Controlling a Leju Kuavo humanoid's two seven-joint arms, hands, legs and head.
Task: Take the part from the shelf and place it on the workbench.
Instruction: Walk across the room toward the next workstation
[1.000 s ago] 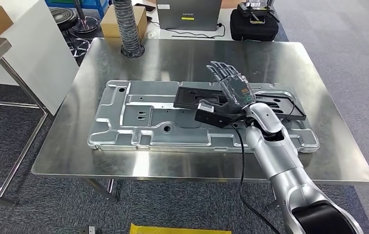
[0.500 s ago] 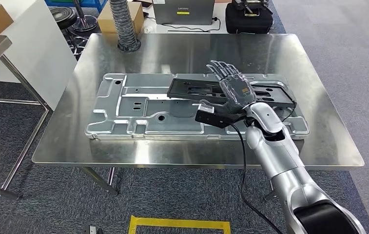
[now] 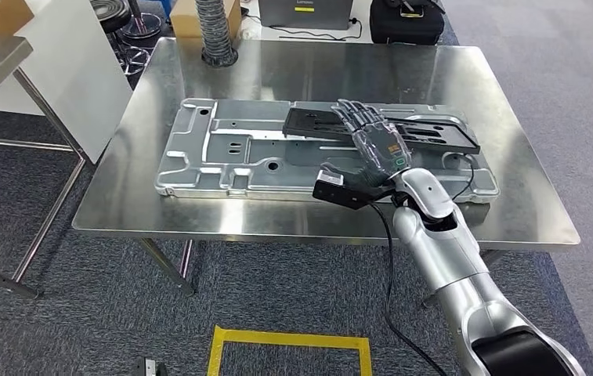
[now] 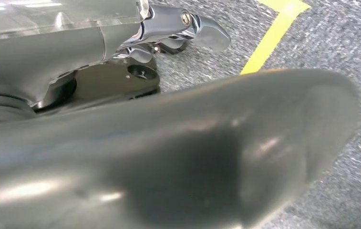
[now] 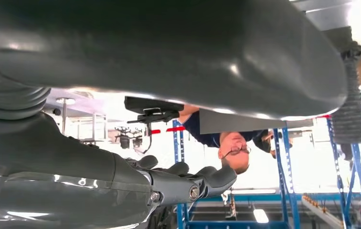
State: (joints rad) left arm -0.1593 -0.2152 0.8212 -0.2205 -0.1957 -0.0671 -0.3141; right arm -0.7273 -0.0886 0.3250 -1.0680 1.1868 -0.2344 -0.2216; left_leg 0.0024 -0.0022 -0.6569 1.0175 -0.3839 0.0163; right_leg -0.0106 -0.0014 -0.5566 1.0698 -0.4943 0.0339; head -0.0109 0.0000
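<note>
Right hand (image 3: 374, 149) with fingers (image 3: 353, 115) spread flat, holding nothing, over the black part (image 3: 434, 135) on the desk (image 3: 528, 223); withdrawing carelessly could snag and drag it.

Just inside the far edge: grey ribbed hose (image 3: 216, 31); behind the edge: laptop (image 3: 303, 12), black bag (image 3: 404, 23), cardboard box (image 3: 187, 16). Yellow floor tape (image 3: 289, 345) in front.

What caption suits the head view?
Right hand open above black part lying on silver panel on the workbench.

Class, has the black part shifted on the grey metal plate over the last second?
No. The black part lies across the same far right area of the grey metal plate; only the camera moved.
</note>
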